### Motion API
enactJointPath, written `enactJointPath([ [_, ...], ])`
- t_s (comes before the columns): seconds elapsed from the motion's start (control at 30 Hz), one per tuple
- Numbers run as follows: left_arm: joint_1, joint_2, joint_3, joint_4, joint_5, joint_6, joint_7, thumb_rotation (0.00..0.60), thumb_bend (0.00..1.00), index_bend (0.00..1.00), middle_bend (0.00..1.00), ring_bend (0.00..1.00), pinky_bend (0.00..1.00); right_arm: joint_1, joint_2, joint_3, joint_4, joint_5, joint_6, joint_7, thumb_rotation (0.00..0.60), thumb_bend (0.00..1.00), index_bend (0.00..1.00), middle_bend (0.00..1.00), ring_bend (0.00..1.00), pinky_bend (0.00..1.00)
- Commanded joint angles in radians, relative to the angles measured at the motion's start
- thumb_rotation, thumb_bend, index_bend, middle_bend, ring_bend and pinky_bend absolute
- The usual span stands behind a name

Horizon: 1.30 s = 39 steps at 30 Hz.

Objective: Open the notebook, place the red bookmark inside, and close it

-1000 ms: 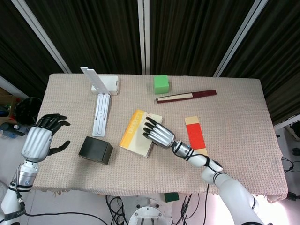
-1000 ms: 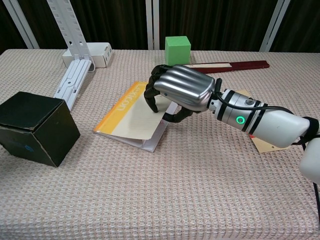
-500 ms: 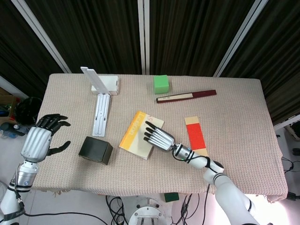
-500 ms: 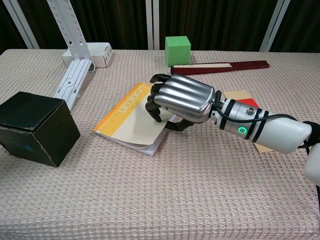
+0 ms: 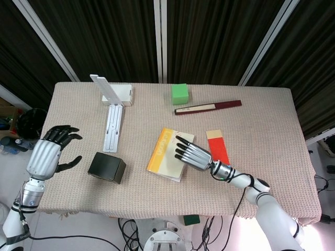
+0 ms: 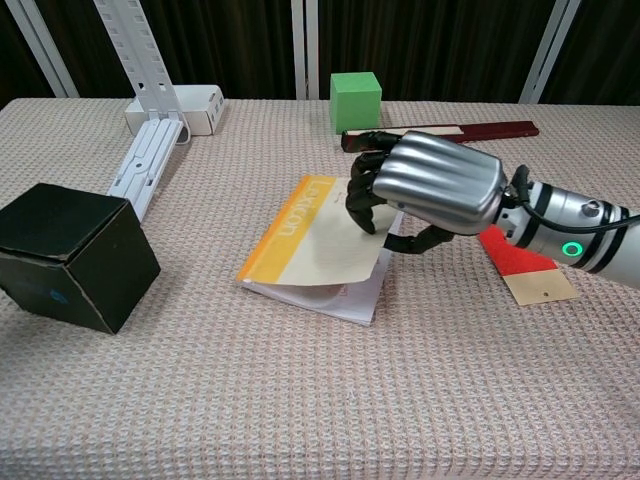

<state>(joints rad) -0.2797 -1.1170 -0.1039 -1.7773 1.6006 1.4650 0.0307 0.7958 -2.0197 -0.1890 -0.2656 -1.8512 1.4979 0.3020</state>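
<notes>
Notebook (image 5: 166, 155): shifted toward 3 o'clock since the earlier frame, turned nearer upright, cover edge lifting. Right hand (image 5: 192, 154): fingers curled on the cover's 3 o'clock edge, gripping it. Bookmark (image 5: 218, 148): flat at 3 o'clock, partly overlapped. Left hand (image 5: 47, 155): off-table at 9 o'clock, fingers apart, empty.
</notes>
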Motion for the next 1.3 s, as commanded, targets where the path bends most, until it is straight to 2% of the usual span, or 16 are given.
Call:
enactJointPath([
  [0.03, -0.005, 0.002, -0.005, -0.014, 0.002, -0.002, 0.013, 0.6, 0.16, 0.37, 0.27, 0.19, 0.21, -0.037, 0.08, -0.033, -0.037, -0.029, 0.071, -0.016, 0.6, 0.54, 0.79, 0.5, 0.33, 0.18],
  [0.27, -0.017, 0.003, -0.011, -0.046, 0.006, -0.011, 0.047, 0.6, 0.16, 0.37, 0.27, 0.19, 0.21, -0.045, 0.23, -0.077, -0.088, -0.076, 0.152, -0.042, 0.6, 0.55, 0.79, 0.5, 0.34, 0.18],
  [0.47, -0.02, 0.004, -0.01, -0.059, 0.0, -0.02, 0.066, 0.6, 0.16, 0.37, 0.27, 0.19, 0.21, 0.04, 0.291, -0.083, -0.09, -0.118, 0.184, -0.04, 0.6, 0.57, 0.79, 0.5, 0.35, 0.18],
  [0.87, -0.021, 0.001, -0.011, -0.054, -0.028, -0.033, 0.051, 0.6, 0.16, 0.37, 0.27, 0.19, 0.21, 0.312, 0.17, -0.092, -0.019, -0.191, 0.068, -0.012, 0.6, 0.57, 0.79, 0.5, 0.34, 0.18],
  [1.07, -0.02, -0.006, -0.008, -0.035, -0.034, -0.037, 0.03, 0.6, 0.16, 0.37, 0.27, 0.19, 0.21, 0.393, 0.097, -0.102, 0.014, -0.204, 0.011, -0.004, 0.6, 0.57, 0.79, 0.5, 0.34, 0.18],
  [1.3, -0.017, -0.014, -0.003, -0.02, -0.034, -0.036, 0.016, 0.6, 0.16, 0.37, 0.27, 0.19, 0.21, 0.443, 0.019, -0.08, 0.047, -0.17, -0.073, 0.012, 0.6, 0.57, 0.77, 0.49, 0.34, 0.18],
])
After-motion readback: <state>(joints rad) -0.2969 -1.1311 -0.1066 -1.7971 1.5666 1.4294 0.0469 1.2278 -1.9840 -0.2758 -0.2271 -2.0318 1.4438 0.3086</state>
